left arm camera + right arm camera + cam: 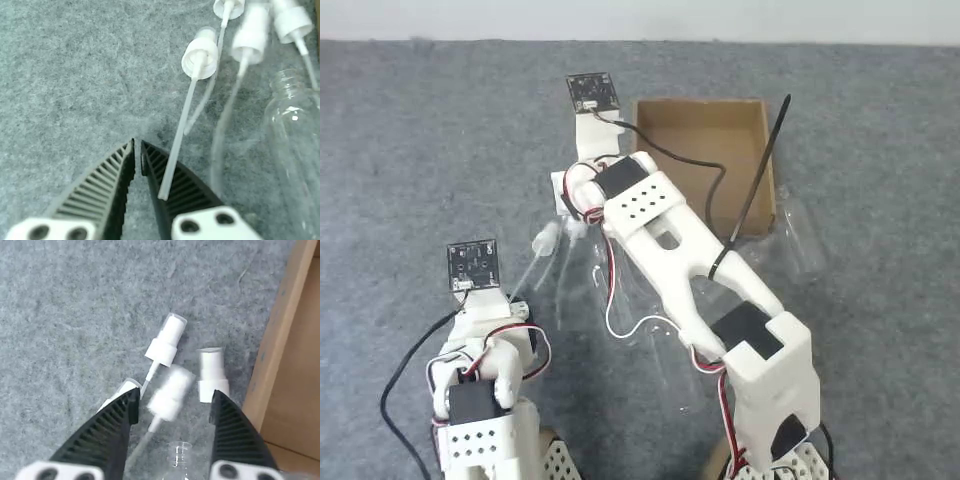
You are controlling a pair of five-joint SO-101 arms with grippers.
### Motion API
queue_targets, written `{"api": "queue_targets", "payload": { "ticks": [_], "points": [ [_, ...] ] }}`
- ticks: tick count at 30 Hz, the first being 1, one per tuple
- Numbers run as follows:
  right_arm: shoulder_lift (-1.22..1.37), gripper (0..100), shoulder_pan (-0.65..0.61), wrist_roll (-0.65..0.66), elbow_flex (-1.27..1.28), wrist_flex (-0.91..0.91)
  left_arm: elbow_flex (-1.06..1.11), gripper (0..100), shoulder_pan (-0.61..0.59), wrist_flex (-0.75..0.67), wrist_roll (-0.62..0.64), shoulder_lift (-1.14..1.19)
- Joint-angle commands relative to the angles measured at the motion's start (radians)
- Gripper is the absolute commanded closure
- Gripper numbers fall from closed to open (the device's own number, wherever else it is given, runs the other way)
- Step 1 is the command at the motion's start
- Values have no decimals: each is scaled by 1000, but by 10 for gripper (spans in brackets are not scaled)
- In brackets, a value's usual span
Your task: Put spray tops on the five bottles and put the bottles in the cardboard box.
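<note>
Starting at your left, the left pincer [136,146] hangs low over the gray tabletop [60,75]. Its jaws are drawn together, tips all but touching, with nothing between them. The nearest spray top [200,56] lies just ahead of it. Its thin dip tube [177,145] runs back across the outer face of one finger [185,195], resting there and not clamped. Three more spray tops [250,42] lie in a loose cluster beyond. A clear bottle [295,135] lies beside them, its open neck toward the cluster.

Moving right, your right pincer [175,399] stands partly open above the cluster. A blurred spray top [171,389] sits in the gap between its two fingers; you cannot tell whether it touches either. A second top [165,342] lies just past the tips, and a third top [212,375] lies close by one finger. A bottle neck [180,452] shows deep between the jaws.

Farthest right, the cardboard box [700,110] sits open on the tabletop, its near wall just beside the third top. More clear bottles [800,235] lie under and beside the right arm.
</note>
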Motion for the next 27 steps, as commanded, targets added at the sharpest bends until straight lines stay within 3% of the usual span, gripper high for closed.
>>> {"api": "queue_targets", "payload": {
  "ticks": [1, 5, 11, 19, 27],
  "points": [
    [-58, 812, -4, -8, -60, 15, -4, 988, -5, -5, 2, -8],
    [-151, 812, 8, -2, -60, 111, -4, 988, -5, -5, 2, -8],
    [-320, 811, 73, 120, -60, 306, -4, 988, -5, -5, 2, -8],
    [-503, 807, 367, 523, -58, 489, -4, 988, -5, -5, 2, -8],
    [-447, 807, 642, 644, -17, 415, -4, 988, -5, -5, 2, -8]
  ]
}}
